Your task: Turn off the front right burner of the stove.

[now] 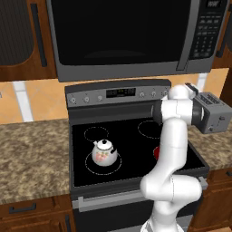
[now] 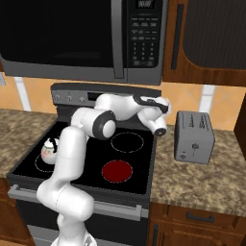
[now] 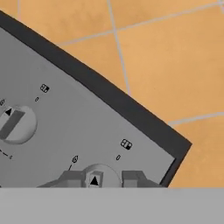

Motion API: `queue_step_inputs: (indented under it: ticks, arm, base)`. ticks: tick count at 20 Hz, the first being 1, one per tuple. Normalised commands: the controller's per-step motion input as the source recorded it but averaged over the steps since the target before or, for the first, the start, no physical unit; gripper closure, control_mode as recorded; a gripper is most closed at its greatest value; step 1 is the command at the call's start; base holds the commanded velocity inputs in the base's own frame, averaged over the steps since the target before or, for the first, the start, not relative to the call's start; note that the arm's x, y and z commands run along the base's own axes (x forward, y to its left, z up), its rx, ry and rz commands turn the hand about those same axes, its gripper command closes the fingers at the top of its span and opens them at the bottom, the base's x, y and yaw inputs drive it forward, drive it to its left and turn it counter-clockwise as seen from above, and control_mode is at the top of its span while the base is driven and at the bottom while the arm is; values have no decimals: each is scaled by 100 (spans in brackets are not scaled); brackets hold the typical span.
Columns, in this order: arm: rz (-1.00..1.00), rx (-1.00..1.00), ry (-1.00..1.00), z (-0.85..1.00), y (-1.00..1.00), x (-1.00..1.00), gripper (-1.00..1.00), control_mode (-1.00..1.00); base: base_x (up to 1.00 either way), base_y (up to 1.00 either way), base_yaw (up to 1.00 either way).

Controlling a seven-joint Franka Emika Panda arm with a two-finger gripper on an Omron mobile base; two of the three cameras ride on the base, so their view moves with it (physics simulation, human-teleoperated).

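One job is waiting for you: the front right burner [image 2: 117,170] is glowing red on the stove [image 2: 72,144], near its front edge on the side by the toaster [image 2: 193,137], so it is on. You are reaching the gripper [image 3: 101,178] up to the stove's grey back panel, right at its far right knob [image 3: 95,176]. The gripper is sitting open, with one finger on each side of that knob, very close to it. I cannot tell if they are touching it. You are holding nothing. Turning the knob is what is left.
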Motion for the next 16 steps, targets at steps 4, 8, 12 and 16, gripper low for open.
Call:
queue_step_inputs:
  ticks: [4, 8, 12, 16]
  arm:
    - [-16, 39, 13, 0, -27, 8, 100, -100]
    - [-16, 52, 14, 7, -36, 10, 100, -100]
    - [-15, 58, 12, 9, -40, 9, 100, -100]
    - [0, 10, 4, 2, -3, -2, 100, -100]
  base:
    - [0, 0, 0]
    - [0, 0, 0]
    - [0, 0, 0]
    - [0, 0, 0]
